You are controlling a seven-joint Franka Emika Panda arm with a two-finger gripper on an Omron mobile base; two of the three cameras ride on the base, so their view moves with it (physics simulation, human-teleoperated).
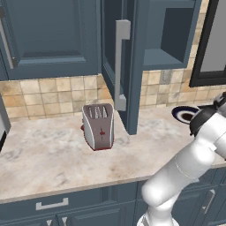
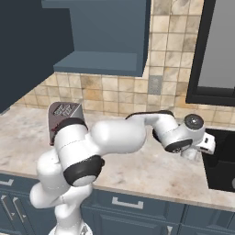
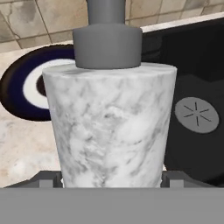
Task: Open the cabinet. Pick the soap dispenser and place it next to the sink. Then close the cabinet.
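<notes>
end effector [image 3: 111,183]: jaws wide either side of soap dispenser [image 3: 111,131], contact with it not discernible | dispenser upright on table [image 1: 44,154], sink [image 3: 192,109] at its 3 o'clock, plate [image 3: 26,92] at 10 | risk: retreat may clip and topple it into sink; cabinet [image 1: 128,66] door open

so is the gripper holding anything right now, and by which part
It cannot be told for sure. The gripper straddles the lower body of the soap dispenser, standing on the counter beside the sink, but finger contact isn't visible.
</notes>
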